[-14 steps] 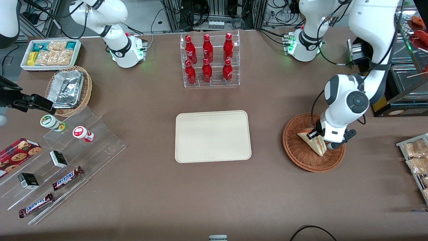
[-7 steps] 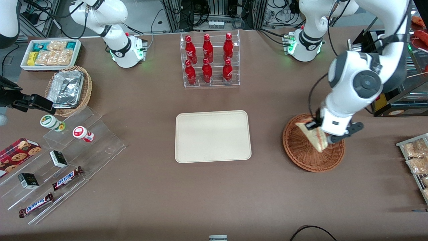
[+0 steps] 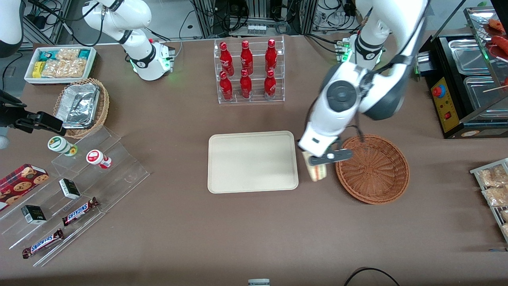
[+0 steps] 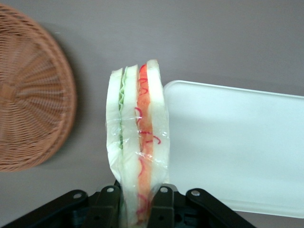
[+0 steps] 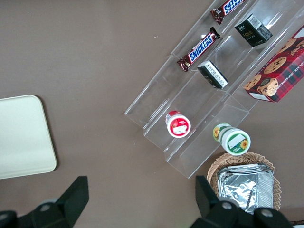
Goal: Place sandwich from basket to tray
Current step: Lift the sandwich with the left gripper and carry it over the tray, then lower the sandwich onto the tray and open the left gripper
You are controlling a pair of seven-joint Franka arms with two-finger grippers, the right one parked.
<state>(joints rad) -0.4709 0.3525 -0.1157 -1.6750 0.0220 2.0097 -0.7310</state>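
1. Clear-wrapped triangular white-bread sandwich (image 4: 137, 137) hangs clamped in the left gripper (image 4: 137, 202), between round reddish-brown wicker basket (image 3: 373, 169) and cream rectangular tray (image 3: 253, 161);
2. its upper end is hidden by the fingers (image 4: 160, 204).

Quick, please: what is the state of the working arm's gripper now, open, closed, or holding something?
Left arm's gripper: closed on the sandwich, carried in the air between the basket and the tray.

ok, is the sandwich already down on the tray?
No. The tool holds the sandwich above bare table between the tray and the basket, beside the tray's rim.
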